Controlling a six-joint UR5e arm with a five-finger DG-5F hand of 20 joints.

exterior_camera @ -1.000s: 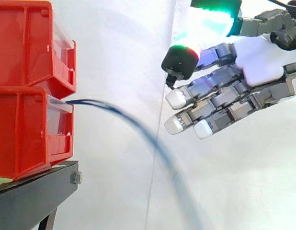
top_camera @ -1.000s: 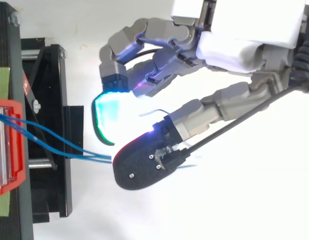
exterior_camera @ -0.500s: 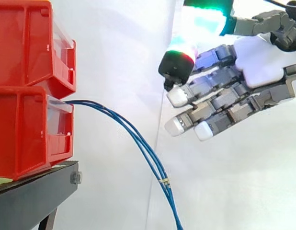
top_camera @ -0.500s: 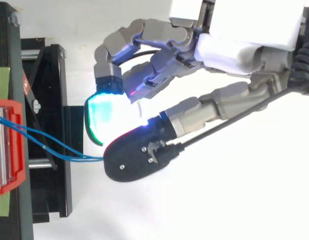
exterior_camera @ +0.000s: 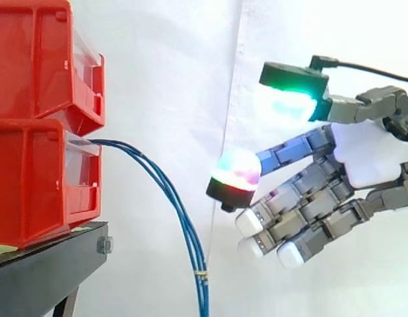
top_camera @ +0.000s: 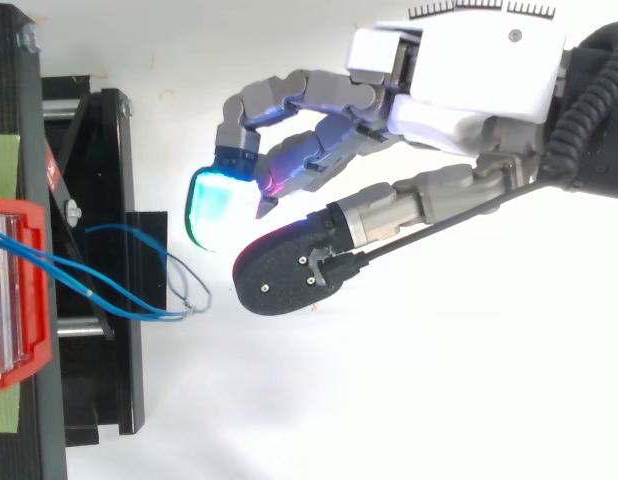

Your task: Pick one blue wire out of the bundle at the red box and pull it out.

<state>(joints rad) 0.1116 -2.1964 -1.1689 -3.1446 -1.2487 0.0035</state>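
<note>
Side view first: my hand point(exterior_camera: 372, 158) is hanging out on the right with the fingers loose and spread, nothing in them. The blue wires point(exterior_camera: 194, 244) come out of the lower red box point(exterior_camera: 32, 178) on the left, arc over and droop straight down past the black stand point(exterior_camera: 45, 271), with a clear gap between them and my nearest fingertip point(exterior_camera: 237, 173). From the top view the wires point(top_camera: 99, 290) fan out of the box point(top_camera: 34, 350) and loop back just left of my hand point(top_camera: 469, 90), near but not touching. So I'd say I'm at the reach-in step, grab not made yet. Next I figure I need to slide left into the bundle, get just one strand between thumb and a finger without snagging its neighbours, pinch, then pull right, away from the box.
</note>
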